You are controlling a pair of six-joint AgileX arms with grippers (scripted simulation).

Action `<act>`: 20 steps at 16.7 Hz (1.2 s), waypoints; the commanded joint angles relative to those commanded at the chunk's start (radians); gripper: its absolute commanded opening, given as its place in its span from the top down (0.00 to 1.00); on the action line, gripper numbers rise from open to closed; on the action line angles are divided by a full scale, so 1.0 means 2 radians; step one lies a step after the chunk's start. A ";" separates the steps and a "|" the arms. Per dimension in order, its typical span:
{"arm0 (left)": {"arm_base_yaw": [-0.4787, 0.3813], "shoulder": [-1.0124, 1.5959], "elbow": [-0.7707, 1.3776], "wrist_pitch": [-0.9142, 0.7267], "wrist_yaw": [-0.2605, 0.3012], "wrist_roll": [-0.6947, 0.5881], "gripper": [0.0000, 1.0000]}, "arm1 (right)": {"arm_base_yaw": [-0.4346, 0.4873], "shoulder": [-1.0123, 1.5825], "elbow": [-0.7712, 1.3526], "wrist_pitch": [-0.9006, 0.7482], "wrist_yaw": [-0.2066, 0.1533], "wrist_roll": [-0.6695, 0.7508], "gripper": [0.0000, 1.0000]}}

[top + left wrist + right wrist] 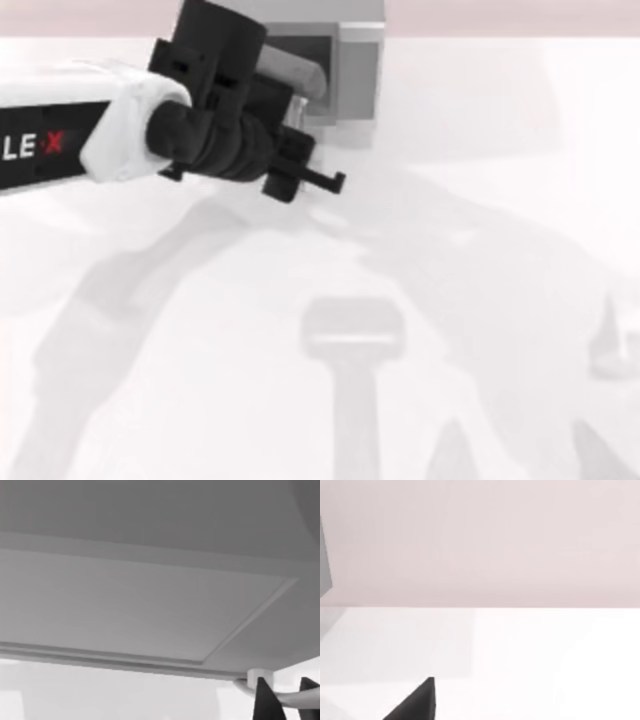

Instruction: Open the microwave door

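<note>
White table under grey shadows, pale pink wall behind.

Top view looks down at a slant; left wrist view pressed close under microwave door; right wrist view faces table, wall.

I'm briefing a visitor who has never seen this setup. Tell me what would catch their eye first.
First, the left arm reaching in from the table's left, its black gripper right at the microwave at the table's far edge. In the left wrist view the microwave door with its big window fills the frame, the light handle just by the fingertips. The right arm is out of the top view.
</note>
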 joint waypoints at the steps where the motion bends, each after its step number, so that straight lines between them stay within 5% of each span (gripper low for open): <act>1: 0.000 0.000 0.000 0.000 0.000 0.000 1.00 | 0.000 0.000 0.000 0.000 0.000 0.000 0.00; 20: 0.000 0.000 0.000 0.000 0.000 0.000 1.00 | 0.000 0.000 0.000 0.000 0.000 0.000 0.00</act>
